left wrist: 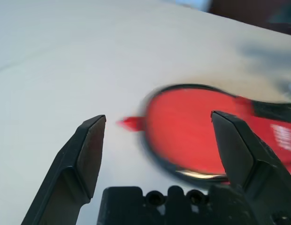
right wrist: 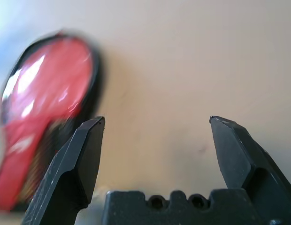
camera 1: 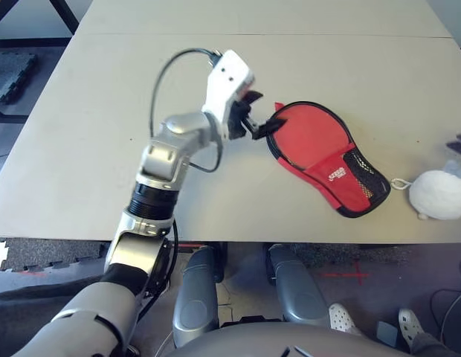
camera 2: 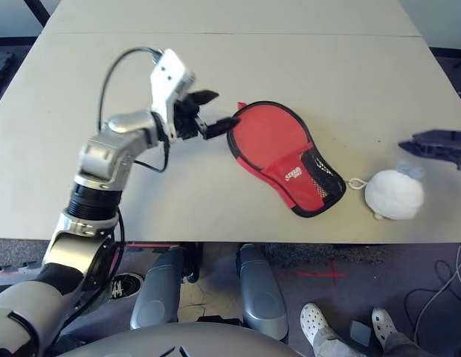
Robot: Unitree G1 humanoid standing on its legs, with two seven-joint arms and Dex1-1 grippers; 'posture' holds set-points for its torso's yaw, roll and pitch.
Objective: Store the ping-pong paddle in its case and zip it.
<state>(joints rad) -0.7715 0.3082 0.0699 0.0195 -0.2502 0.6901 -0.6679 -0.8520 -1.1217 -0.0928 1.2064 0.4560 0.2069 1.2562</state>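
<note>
The case [camera 1: 320, 156] lies flat on the table, a red pouch with a black rim and a black mesh panel at its narrow end, which points toward the front right. A small red tab [left wrist: 131, 123] sticks out at its round end. The ping-pong paddle is hidden. My left gripper [camera 1: 264, 111] hovers just left of the round end, open, with nothing between its fingers. My right gripper [right wrist: 157, 122] is open too and holds nothing. It sits at the far right [camera 2: 431, 143], well apart from the case [right wrist: 37, 126].
A white fluffy ball [camera 2: 394, 195] rests right of the case's narrow end, close to the table's [camera 1: 104, 149] front edge. A seam crosses the table at the back. Wide bare tabletop lies to the left and behind the case.
</note>
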